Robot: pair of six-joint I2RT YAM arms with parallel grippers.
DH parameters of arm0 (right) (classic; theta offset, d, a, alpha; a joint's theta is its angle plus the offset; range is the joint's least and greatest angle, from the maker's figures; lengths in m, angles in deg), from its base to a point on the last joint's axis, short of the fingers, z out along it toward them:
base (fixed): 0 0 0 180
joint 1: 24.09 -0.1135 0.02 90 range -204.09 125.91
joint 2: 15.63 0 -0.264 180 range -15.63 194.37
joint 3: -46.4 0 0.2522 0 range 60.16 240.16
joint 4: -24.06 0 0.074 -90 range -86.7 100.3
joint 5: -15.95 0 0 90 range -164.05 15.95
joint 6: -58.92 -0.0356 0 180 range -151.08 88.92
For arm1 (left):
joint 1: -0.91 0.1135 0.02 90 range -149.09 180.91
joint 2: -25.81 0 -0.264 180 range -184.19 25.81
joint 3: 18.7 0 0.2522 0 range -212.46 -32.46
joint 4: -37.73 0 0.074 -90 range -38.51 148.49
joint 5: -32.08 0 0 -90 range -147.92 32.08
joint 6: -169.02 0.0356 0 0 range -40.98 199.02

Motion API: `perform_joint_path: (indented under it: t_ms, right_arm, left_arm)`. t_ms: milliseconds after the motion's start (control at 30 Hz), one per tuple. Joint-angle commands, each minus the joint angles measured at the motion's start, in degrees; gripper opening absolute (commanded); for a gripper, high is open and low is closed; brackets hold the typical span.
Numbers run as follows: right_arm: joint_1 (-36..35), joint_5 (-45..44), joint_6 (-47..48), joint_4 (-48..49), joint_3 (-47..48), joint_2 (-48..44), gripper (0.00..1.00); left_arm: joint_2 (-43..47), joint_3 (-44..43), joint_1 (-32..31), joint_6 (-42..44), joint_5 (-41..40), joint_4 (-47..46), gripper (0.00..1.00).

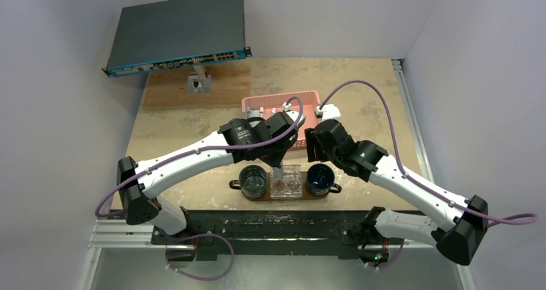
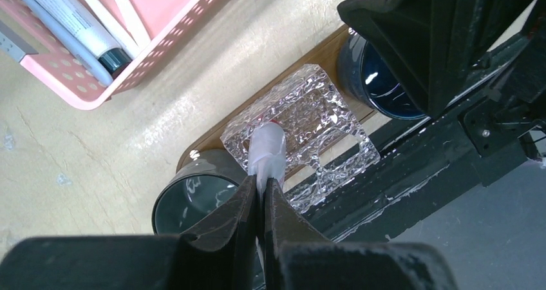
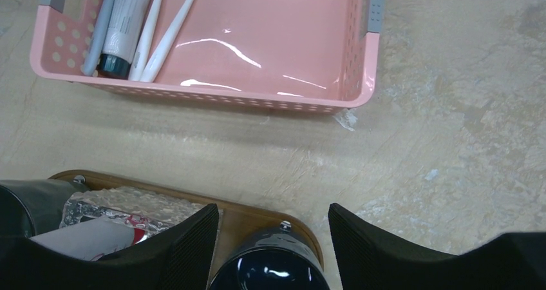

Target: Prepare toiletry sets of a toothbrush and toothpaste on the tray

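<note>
My left gripper (image 2: 263,185) is shut on a whitish toothpaste tube (image 2: 267,149). The tube hangs nose-down over a clear crinkled holder (image 2: 309,119) in the middle of the brown tray (image 2: 205,143). From above, that gripper (image 1: 278,164) hovers over the tray (image 1: 248,197). Over the right dark mug (image 3: 267,267) my right gripper (image 3: 273,209) stands open and holds nothing. A second toothpaste tube (image 3: 125,19) and two white toothbrushes (image 3: 170,29) lie in the left end of the pink basket (image 3: 360,77).
A dark grey mug on the left and a dark blue one on the right flank the clear holder on the tray. The pink basket (image 1: 309,100) sits just beyond the tray. A dark flat box (image 1: 177,32) rests at the far left. The right arm's black wrist (image 2: 438,38) hangs close beside my left gripper.
</note>
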Motion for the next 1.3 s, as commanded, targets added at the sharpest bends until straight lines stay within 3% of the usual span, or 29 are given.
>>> perform_joint_path:
  t_ms: [0, 1033, 1267]
  right_arm:
    - [0.3, 0.3, -0.9, 1.4, -0.2, 0.3, 0.66]
    - [0.3, 0.1, -1.2, 1.1, -0.7, 0.2, 0.71]
    - [0.3, -0.4, -1.1, 0.9, -0.3, 0.2, 0.72]
  left_arm:
    - [-0.1, 0.6, -0.4, -0.5, -1.7, -2.3, 0.00]
    - [-2.7, 3.2, -0.4, -1.1, 0.3, -4.5, 0.00]
    - [-2.2, 3.0, -0.4, -0.9, -0.2, -4.2, 0.11]
